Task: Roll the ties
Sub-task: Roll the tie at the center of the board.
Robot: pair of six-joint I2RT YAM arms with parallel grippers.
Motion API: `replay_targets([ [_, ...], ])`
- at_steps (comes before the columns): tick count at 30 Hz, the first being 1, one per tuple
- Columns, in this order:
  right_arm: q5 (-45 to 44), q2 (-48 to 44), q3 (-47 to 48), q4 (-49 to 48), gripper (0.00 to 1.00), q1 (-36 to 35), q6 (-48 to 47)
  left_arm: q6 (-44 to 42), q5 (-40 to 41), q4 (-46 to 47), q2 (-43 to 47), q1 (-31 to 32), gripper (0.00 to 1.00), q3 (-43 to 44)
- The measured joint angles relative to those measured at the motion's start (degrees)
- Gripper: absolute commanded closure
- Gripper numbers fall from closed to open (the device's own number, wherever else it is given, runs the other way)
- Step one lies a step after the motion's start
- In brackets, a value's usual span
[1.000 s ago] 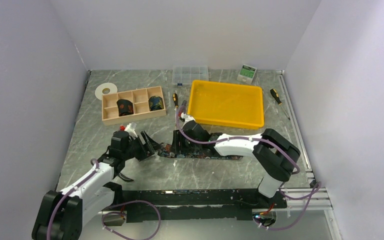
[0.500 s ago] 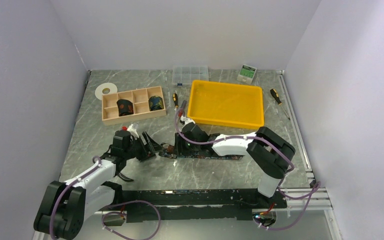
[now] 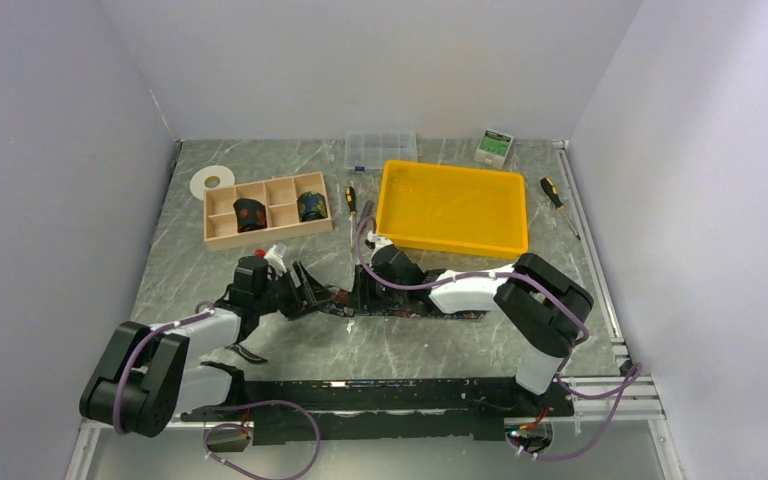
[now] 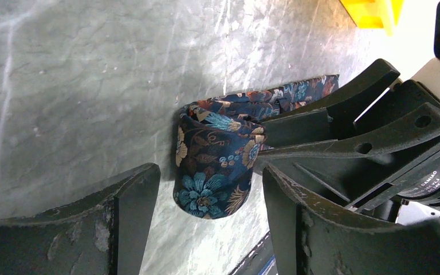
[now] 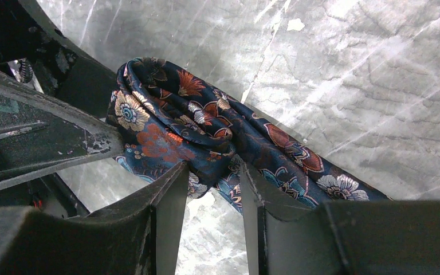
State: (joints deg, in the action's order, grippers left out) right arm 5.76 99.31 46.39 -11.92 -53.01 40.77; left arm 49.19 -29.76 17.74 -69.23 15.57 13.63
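- While lying as a strip along the middle of the grey marbled table (image 3: 190, 262), curling into a small upright coil at its left end and trailing off to the right beneath the right arm: loose tie (image 4: 216, 163), dark navy with red, orange and teal flowers.
- Standing wide around that coil, one finger waiting on each side; showing a clear gap on the left side, with contact on the right side impossible to tell: left gripper (image 4: 209, 177).
- Pinching the strip just right of the coil, jaws drawn narrow, floral fabric bunching between the fingertips: right gripper (image 5: 212, 169).
- Reaching in from the near left and the near right, with both wrists meeting low over the table's middle and the two grippers sitting just beside each other.
- Sitting at the far left, dividing into small compartments: wooden box (image 3: 220, 212).
- Resting coiled inside that box, well apart from each other: left roll (image 3: 250, 214) toward the box's left half, right roll (image 3: 310, 206) at its right end, both in the same floral fabric.
- Lying slightly right of centre, beyond the right arm: yellow tray (image 3: 453, 210).
- Sitting against the far edge: clear compartment case (image 3: 381, 148) and green-and-white carton (image 3: 495, 146).
- Lying flat left of the wooden box: white tape ring (image 3: 212, 181).
- Flanking the tray: one screwdriver (image 3: 351, 197) to its left, another screwdriver (image 3: 552, 192) to its right.
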Motion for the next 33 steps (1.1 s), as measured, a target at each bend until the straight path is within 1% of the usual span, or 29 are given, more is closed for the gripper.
replay_targets([
  [4, 0.74, 0.00, -0.46, -0.83, 0.59, 0.35, 0.00, -0.04, -0.39, 1.73, -2.38, 1.16, 0.31, 0.87],
  [6, 0.94, 0.00, -0.63, -1.18, 0.59, 0.44, 0.02, -0.22, -0.44, 2.36, -3.61, 2.03, 0.34, 1.49],
  [8, 1.05, 0.00, -0.72, -1.33, 0.59, 0.52, 0.04, -0.50, -0.42, 2.62, -4.59, 2.89, 0.41, 1.97],
  [11, 1.36, 0.00, -0.76, -1.44, 0.60, 0.66, 0.02, -0.98, -0.31, 2.54, -5.49, 4.22, 0.54, 2.25],
  [17, 1.77, 0.00, -0.79, -1.44, 0.59, 0.81, 0.00, -2.38, 1.81, 0.72, -4.57, 6.05, 0.74, 2.60],
  [19, 1.84, 0.00, -0.79, -1.44, 0.55, 0.85, 0.00, -2.93, 2.69, -1.01, -3.50, 6.54, 0.82, 3.13],
  [22, 2.10, -0.33, -0.79, -1.33, 0.43, 0.85, 0.13, -3.72, 4.66, -5.44, -1.09, 7.26, 0.91, 4.55],
  [24, 1.77, -1.44, -0.79, -0.11, 0.38, 0.85, 0.11, -4.33, 6.71, -9.62, 0.63, 7.91, 0.96, 6.12],
  [29, -1.01, -6.67, -2.14, 4.31, 0.35, 1.16, -0.59, -5.44, 14.97, -20.52, 3.50, 9.70, 0.97, 10.82],
  [33, -4.59, -13.84, -4.37, 7.74, 0.35, 1.62, -1.73, -5.90, 22.34, -28.44, 2.91, 12.17, 0.97, 15.13],
])
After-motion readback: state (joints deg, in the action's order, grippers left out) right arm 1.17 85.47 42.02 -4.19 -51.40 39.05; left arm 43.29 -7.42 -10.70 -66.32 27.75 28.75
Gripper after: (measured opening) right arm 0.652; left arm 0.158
